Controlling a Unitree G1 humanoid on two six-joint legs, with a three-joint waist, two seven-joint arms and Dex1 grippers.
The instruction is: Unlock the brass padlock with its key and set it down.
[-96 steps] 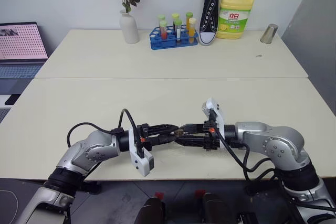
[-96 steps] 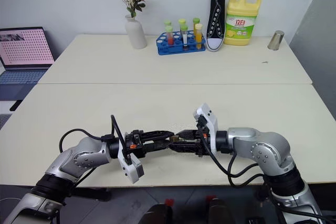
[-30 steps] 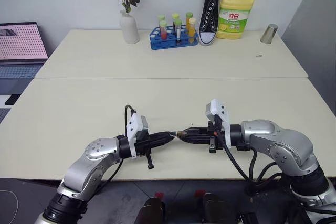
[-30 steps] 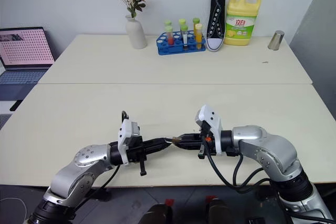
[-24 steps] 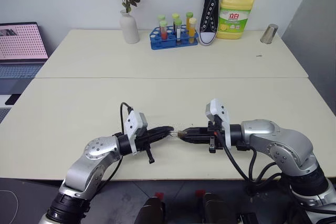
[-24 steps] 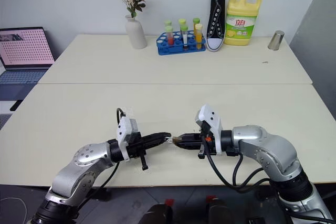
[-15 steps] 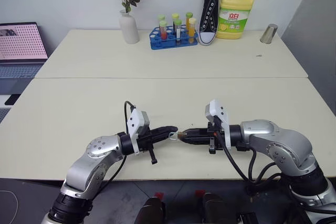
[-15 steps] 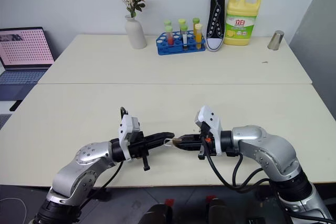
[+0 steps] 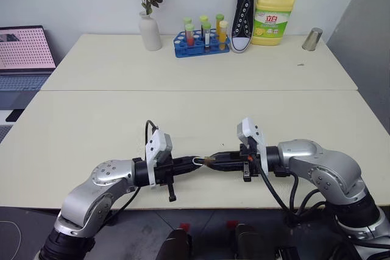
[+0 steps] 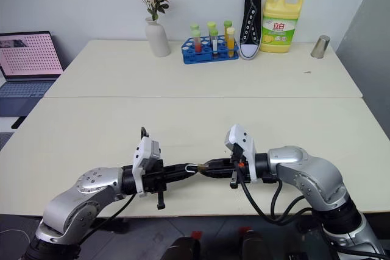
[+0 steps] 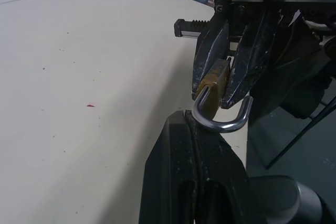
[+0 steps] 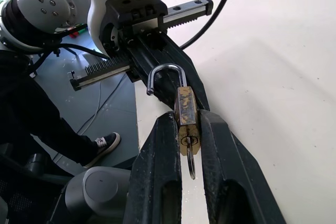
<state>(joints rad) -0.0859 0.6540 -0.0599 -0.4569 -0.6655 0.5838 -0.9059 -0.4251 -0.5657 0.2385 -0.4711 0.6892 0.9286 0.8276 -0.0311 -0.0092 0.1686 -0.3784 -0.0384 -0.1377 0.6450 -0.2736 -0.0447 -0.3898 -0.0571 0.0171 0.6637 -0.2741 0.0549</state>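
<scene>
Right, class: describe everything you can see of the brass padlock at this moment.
The brass padlock is a small, scuffed yellow-gold block with a thin silvery U-shaped shackle. One shackle leg has sprung free of the body, so it looks unlocked. The right gripper clamps the body between its black fingers, held above the table's near edge. The key sits in the keyhole, a ring hanging from it. The shut left gripper meets the shackle's bend.

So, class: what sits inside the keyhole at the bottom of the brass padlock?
The key sits in the brass padlock: its head and ring hang out between the right gripper's fingers. Its blade is hidden inside the body.
</scene>
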